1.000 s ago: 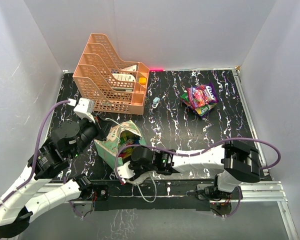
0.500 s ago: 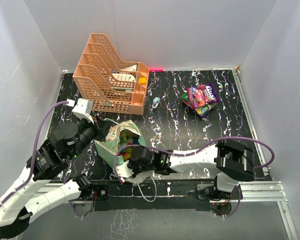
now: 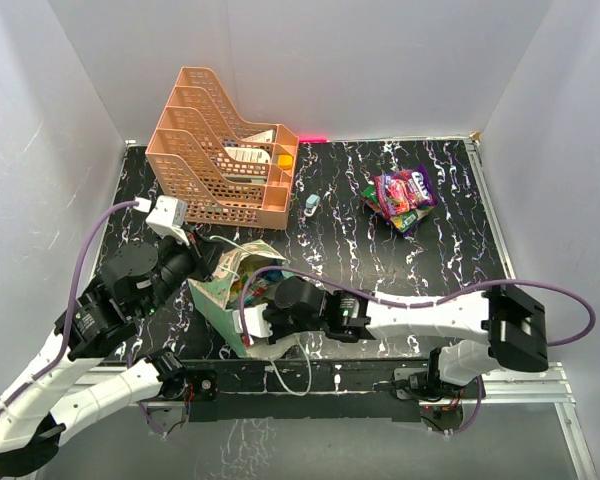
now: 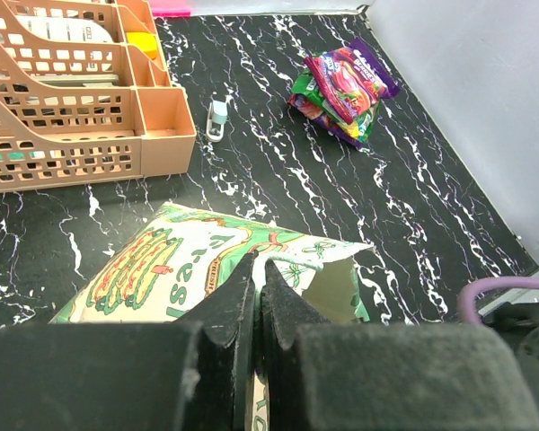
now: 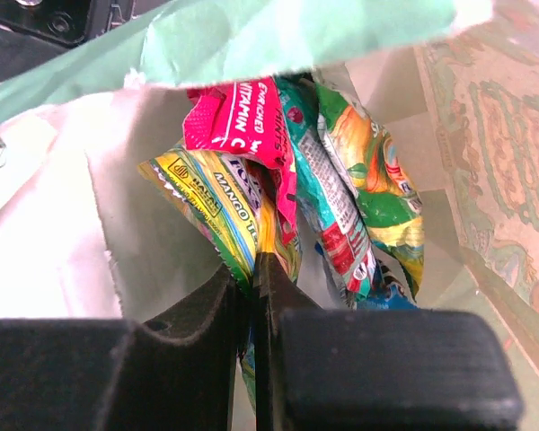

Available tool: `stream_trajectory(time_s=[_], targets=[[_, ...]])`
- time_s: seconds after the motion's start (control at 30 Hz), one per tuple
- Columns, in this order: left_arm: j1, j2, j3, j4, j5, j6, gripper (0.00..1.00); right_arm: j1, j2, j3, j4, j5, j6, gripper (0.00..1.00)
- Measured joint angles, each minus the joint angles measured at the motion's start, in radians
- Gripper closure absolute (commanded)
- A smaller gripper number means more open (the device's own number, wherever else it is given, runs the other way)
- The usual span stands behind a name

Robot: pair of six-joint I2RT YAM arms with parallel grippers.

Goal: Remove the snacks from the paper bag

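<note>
Since a second ago, the right arm has drawn back a little to the right in the top view, its elbow swinging out to the lower right. The right gripper (image 3: 255, 318) has risen a little in the mouth of the mint-green paper gift bag (image 3: 218, 297), and its fingers have gone from apart to together. In the right wrist view we see them pinched on the edge of a yellow-green crinkly packet (image 5: 207, 211), which sits inside the bag beside a pink packet (image 5: 234, 117) and a teal-green packet (image 5: 359, 180).

The left gripper (image 4: 256, 265) is clamped together on the bag's pale cord handle, in the lower left of the top view.

The black, white-veined marble-look table (image 3: 380, 265) is boxed in by plain white walls (image 3: 380, 60). A pile of glossy purple, pink and green snack packets (image 3: 402, 198) lies at upper right. An orange plastic lattice rack (image 3: 220, 150) stands at upper left, with a small pale blue-white object (image 3: 311, 205) just beside it.
</note>
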Motion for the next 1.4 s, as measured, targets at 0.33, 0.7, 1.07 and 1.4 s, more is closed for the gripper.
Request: stream_trajectory(time_s=[0.33,0.7,1.07,1.4], targets=[[0.000,0.013,0.000,0.000,0.000,0.000,1.00,0.001,-0.241,0.018,-0.105,0.000,0.162,0.93],[0.000,0.033,0.000,0.008,0.000,0.000,1.00,0.001,-0.489,0.106,-0.152,0.064,0.248,0.93],[0.000,0.032,0.000,0.007,-0.001,0.000,1.00,0.001,-0.569,0.174,-0.139,0.317,0.321,0.93],[0.000,0.032,0.000,0.007,-0.008,0.001,1.00,0.001,-0.661,0.179,-0.040,0.333,0.344,0.93]])
